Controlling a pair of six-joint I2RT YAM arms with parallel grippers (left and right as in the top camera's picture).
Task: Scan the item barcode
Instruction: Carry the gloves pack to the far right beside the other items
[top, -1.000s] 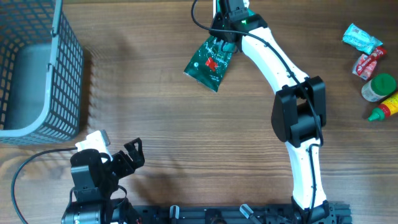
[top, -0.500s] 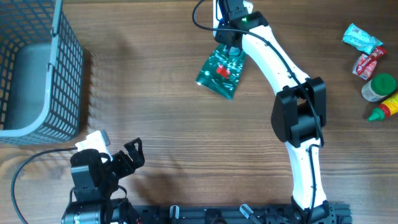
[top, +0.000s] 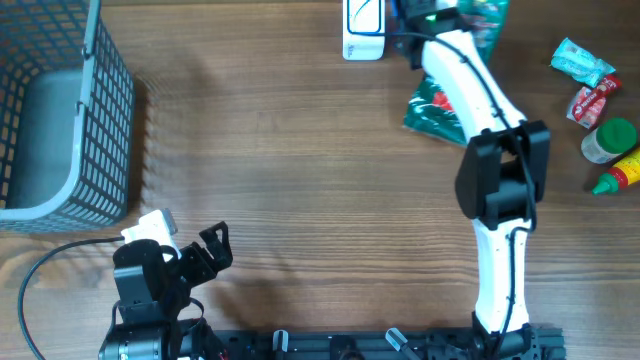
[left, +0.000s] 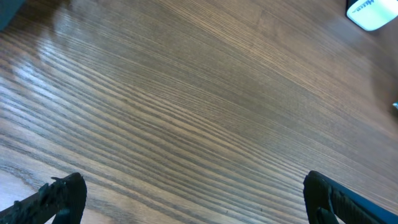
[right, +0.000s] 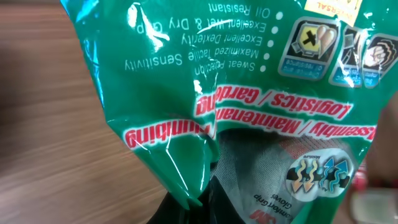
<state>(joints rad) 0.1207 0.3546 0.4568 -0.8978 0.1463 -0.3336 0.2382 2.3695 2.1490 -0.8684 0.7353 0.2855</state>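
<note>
**A:** Overhead: where's the item?
**B:** The green glove packet (top: 432, 108) looks lifted off the table (top: 300, 150). It hangs under the right arm (top: 470, 90), just right of the white scanner (top: 362, 25) at the far edge, not over it. The arm hides the packet's middle and the grip.
**A:** Left side?
**B:** The left claw (top: 207, 255) sits at the near edge, jaws wide and empty, probably just out of the way. The wire basket (top: 60, 110) is far left. The green-lid jar (top: 610, 138) and yellow bottle (top: 622, 172) are far right.
**A:** Left wrist?
**B:** Bare wood. The fingertips (left: 62, 196) are at the bottom corners, far apart. It only adds a scanner corner top right, no packet.
**A:** Right wrist?
**B:** It fills the gap. The right claw (right: 186, 210) is clamped on the packet's edge at the bottom of frame, and the film bunches there. My guess is the edge pinch leaves both faces free to present. The print reads upside down: plumbing, maintenance, gardening. No barcode shows on this face, and I can't tell which side faces the scanner.
</note>
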